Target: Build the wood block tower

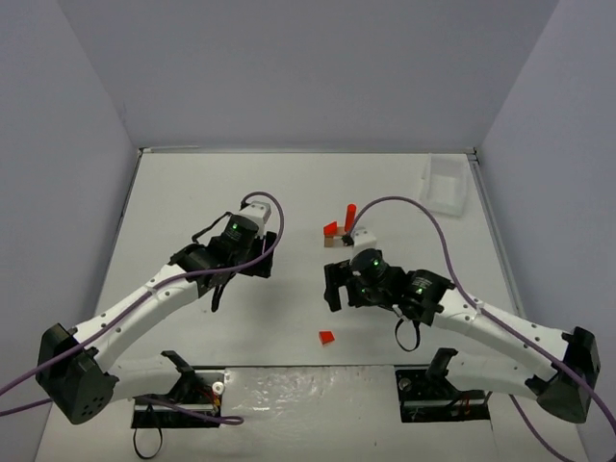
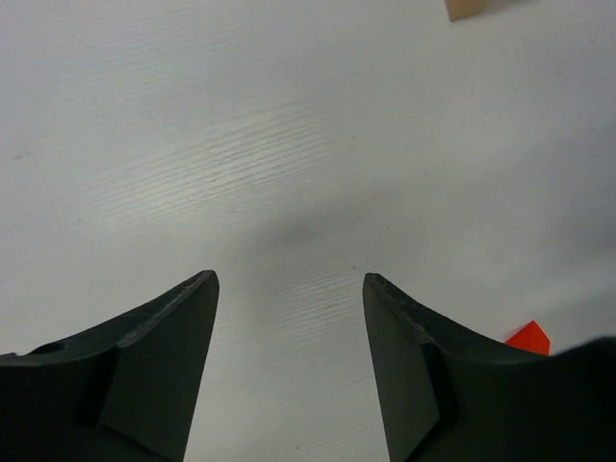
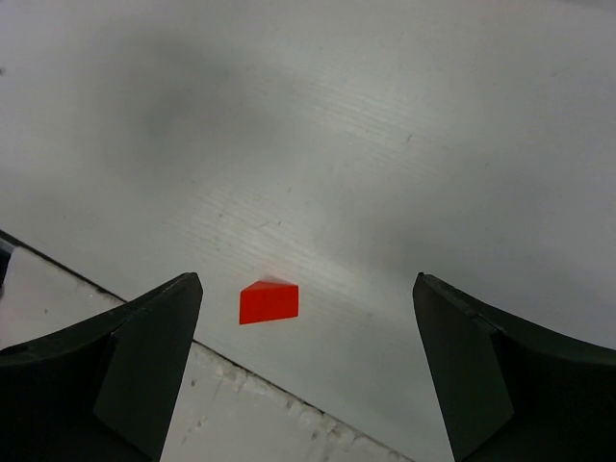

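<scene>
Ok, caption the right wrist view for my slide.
Open right claw hangs above a lone red wedge lying on the white table.

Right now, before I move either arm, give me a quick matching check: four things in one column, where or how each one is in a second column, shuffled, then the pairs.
Column one:
1. white tray
2. lone red wedge
3. red cylinder
4. left gripper

Column two:
A. open, over bare table
B. mid-table, next to the tan block
C. far right corner
D. by the near edge, in front of the open right gripper

Pairs: 1-C, 2-D, 3-B, 4-A.
</scene>
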You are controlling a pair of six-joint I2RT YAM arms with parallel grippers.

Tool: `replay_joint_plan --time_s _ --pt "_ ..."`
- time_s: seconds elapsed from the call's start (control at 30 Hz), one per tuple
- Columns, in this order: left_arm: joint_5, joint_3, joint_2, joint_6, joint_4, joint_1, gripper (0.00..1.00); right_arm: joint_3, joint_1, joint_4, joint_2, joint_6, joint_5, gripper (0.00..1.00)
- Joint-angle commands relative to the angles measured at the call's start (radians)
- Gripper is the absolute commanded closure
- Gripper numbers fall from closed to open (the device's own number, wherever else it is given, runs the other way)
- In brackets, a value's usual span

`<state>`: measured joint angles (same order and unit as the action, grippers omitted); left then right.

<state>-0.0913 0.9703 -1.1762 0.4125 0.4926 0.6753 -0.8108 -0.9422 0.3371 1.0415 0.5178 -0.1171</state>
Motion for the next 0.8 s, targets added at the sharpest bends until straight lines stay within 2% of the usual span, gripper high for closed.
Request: replay_joint_plan --time_s 0.0,0.13,0.23,0.53,0.73,0.77 --pt "-0.094 0.041 0.069 0.016 0.03 -0.082 0.39 -0.031 -0.148 0.008 0.124 0.15 -0.104 0.12" --pt "-0.061 0.02 0.105 -0.012 0.035 -0.189 0.37 -0.053 -0.264 0.026 0.234 0.221 -0.091 0.14" --pt "-0.045 0.016 0.122 -0.043 0.038 -0.246 0.37 -0.07 -0.306 0.037 0.278 0.252 -0.092 0.16" --pt "-0.038 0.002 0.104 -0.078 0.031 -0.269 0.37 -0.11 -0.326 0.043 0.408 0.266 -0.081 0.28" --pt "-0.032 0.005 0.099 -0.075 0.032 -0.269 0.37 -0.11 -0.326 0.065 0.443 0.29 -0.098 0.47" --pt "-0.031 0.004 0.098 -0.075 0.031 -0.269 0.37 -0.11 -0.326 0.068 0.446 0.291 -0.098 0.47"
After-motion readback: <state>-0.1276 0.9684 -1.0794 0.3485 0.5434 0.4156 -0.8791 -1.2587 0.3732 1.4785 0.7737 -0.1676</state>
